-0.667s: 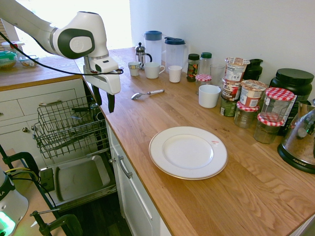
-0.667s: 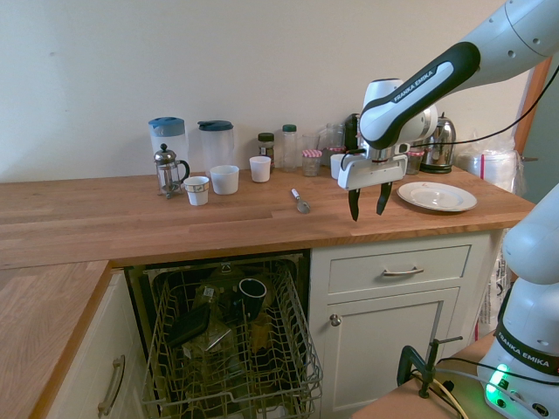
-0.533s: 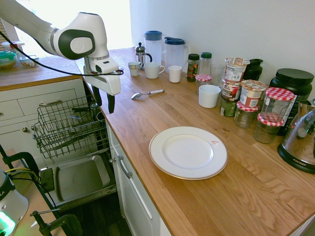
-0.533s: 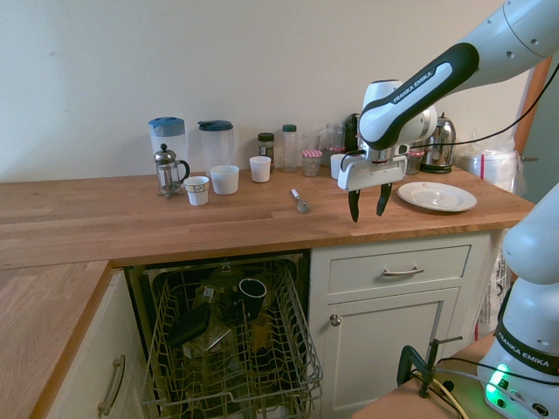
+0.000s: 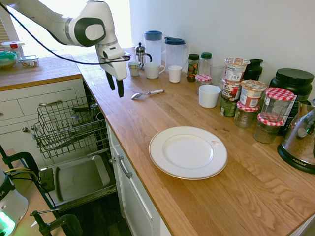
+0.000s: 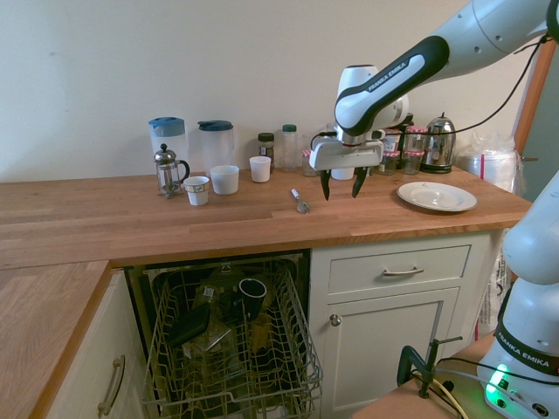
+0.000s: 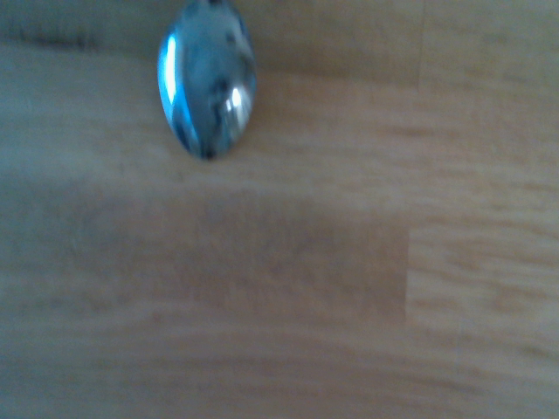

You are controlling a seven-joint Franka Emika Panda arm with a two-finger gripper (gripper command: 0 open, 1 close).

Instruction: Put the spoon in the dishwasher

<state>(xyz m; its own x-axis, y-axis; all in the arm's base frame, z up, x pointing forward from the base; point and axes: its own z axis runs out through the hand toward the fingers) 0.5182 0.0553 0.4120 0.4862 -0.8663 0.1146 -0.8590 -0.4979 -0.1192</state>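
The silver spoon lies flat on the wooden counter, bowl toward the counter's front edge; it is also the spoon in the second exterior view. Its shiny oval bowl fills the wrist view's upper part, blurred. My gripper hangs open above the counter, high above the spoon's bowl, holding nothing; it is the gripper just right of the spoon in the second exterior view. The dishwasher stands open below the counter, its wire rack pulled out with several dishes inside.
A white plate sits mid-counter. A French press, two jugs, white cups and mug stand behind the spoon. Jars and a kettle crowd the far end. The steel door panel lies lowered.
The arm has swung from over the counter's front edge right of the dishwasher inward toward the spoon, rising slightly. The gripper stays open. The spoon has not moved.
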